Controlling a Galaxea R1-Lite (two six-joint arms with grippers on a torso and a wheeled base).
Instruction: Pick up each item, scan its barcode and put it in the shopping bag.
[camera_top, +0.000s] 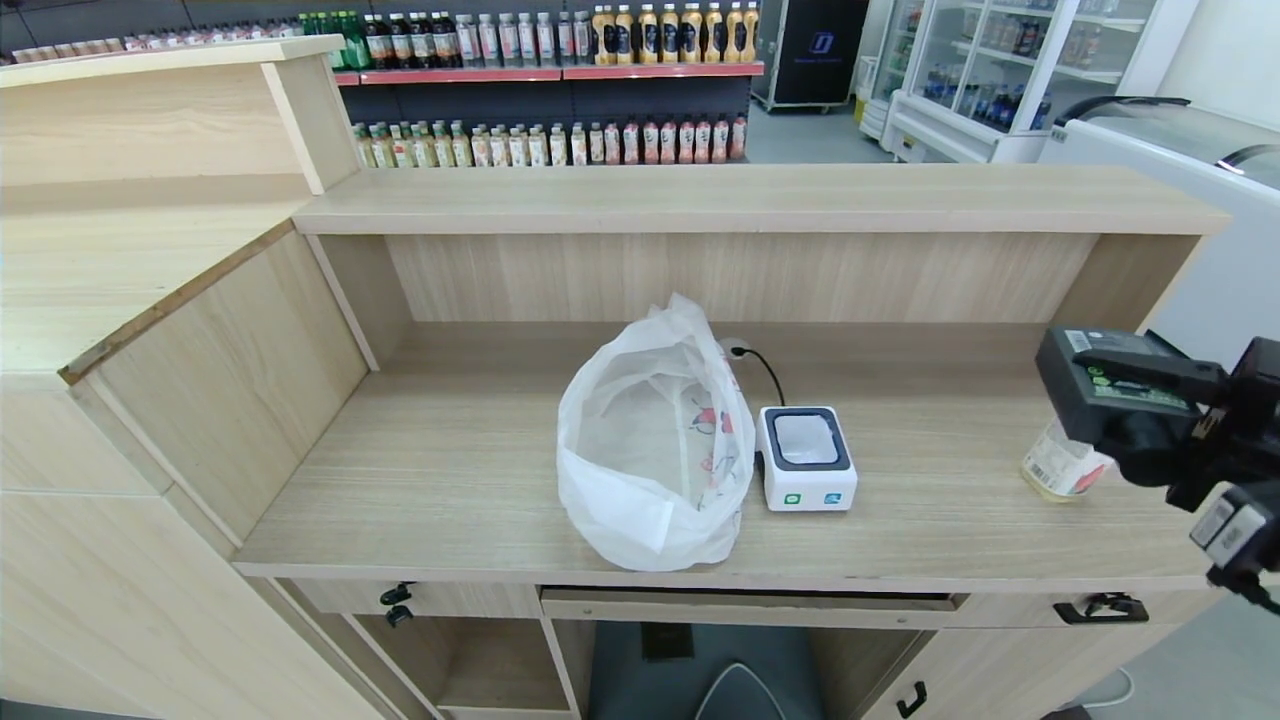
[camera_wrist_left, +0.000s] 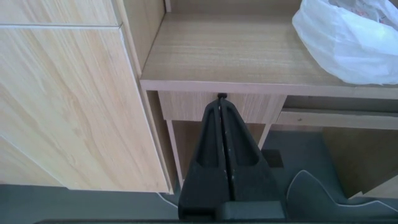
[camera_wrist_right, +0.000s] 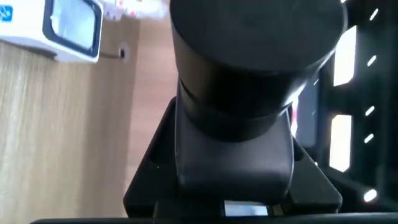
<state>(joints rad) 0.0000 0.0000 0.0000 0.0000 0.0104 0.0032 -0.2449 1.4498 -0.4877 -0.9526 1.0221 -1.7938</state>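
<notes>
A white plastic shopping bag (camera_top: 650, 470) stands open in the middle of the wooden counter (camera_top: 450, 480). Just right of it sits a white barcode scanner (camera_top: 806, 458) with its window facing up; the right wrist view catches it too, scanner (camera_wrist_right: 71, 28). At the counter's right end my right gripper (camera_top: 1125, 455) is closed around a clear bottle (camera_top: 1055, 468) with a white label, whose upper part is hidden by the arm. A dark round top (camera_wrist_right: 255, 43) sits close in front of the right wrist camera. My left gripper (camera_wrist_left: 221, 99) hangs shut and empty below the counter's front left edge.
A raised shelf and back wall (camera_top: 740, 260) close off the counter behind, and a tall side panel (camera_top: 230, 380) bounds its left. Drawers with black handles (camera_top: 1100, 606) run under the front edge. The scanner's black cable (camera_top: 765, 372) leads to the back.
</notes>
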